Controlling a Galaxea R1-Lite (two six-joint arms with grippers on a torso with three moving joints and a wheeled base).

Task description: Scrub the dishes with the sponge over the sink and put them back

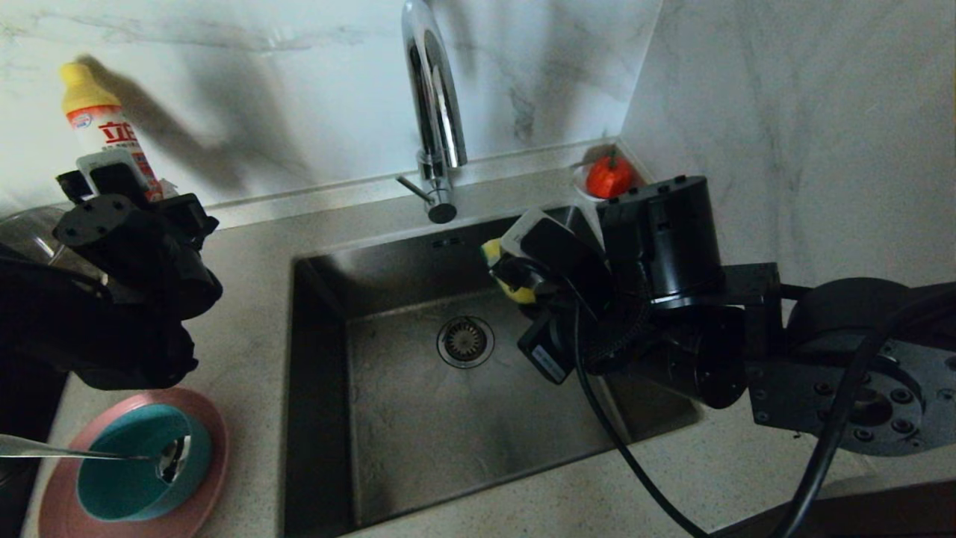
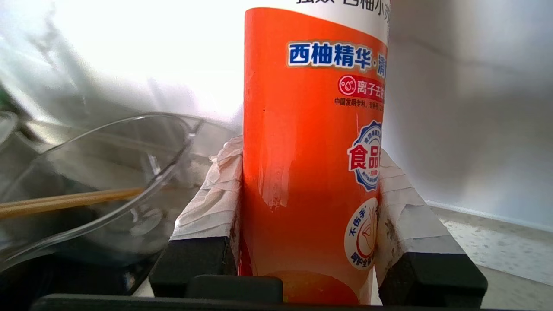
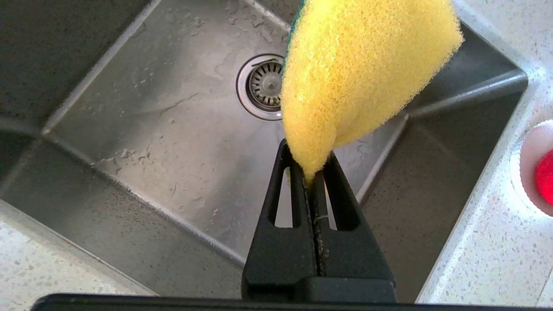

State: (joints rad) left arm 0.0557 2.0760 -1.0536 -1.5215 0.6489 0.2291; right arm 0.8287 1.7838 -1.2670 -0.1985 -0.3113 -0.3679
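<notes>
On the counter left of the sink [image 1: 418, 441] lies a pink plate [image 1: 209, 441]. A teal bowl [image 1: 119, 486] sits on it, and a silver spoon [image 1: 75, 453] rests with its head in the bowl. My right gripper [image 3: 310, 172] hangs over the basin's back right part, shut on a corner of the yellow sponge [image 3: 363, 65], also seen in the head view [image 1: 504, 280]. My left gripper [image 2: 309, 155] is at the back left of the counter, its taped fingers [image 2: 211, 203] pressed on both sides of an orange detergent bottle [image 2: 311, 142] with a yellow cap [image 1: 84, 86].
The chrome tap [image 1: 433, 112] rises behind the sink, above the drain strainer [image 1: 464, 341]. A clear glass pot [image 2: 108, 181] holding wooden chopsticks [image 2: 65, 203] stands beside the bottle. A white saucer with red fruit [image 1: 609, 177] sits in the back right corner.
</notes>
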